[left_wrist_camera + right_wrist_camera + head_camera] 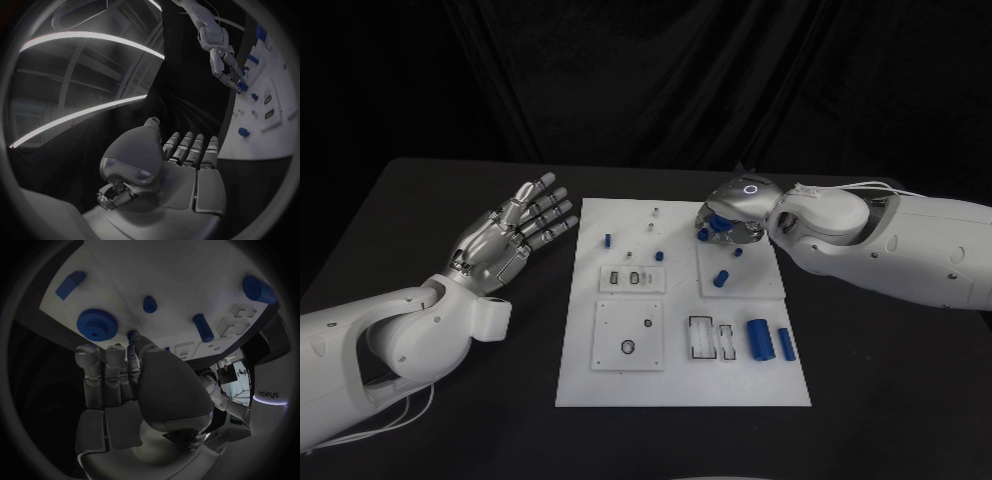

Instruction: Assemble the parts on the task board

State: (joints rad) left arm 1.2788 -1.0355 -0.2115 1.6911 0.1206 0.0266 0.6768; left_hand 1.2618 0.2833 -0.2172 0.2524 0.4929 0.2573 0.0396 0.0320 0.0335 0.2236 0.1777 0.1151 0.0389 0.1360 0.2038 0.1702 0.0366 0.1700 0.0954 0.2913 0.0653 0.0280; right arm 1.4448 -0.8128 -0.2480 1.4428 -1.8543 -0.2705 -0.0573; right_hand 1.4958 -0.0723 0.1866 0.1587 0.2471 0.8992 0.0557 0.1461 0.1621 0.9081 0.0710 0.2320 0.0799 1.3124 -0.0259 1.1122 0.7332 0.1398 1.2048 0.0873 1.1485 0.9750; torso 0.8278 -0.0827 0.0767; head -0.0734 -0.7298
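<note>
The white task board lies in the middle of the black table. My right hand hangs over its far right corner, fingers pointing down. There it reaches for a slim blue peg with thumb and fingers, right beside a blue gear on the board. The left wrist view shows the same right hand with blue at its fingertips. My left hand floats left of the board, palm sideways and fingers spread, holding nothing. Two blue cylinders lie at the board's near right.
More blue pieces sit on the board: a small peg at the far left and another peg near my right hand. Raised white blocks with slots and holes stand in the board's middle. Black cloth surrounds the table.
</note>
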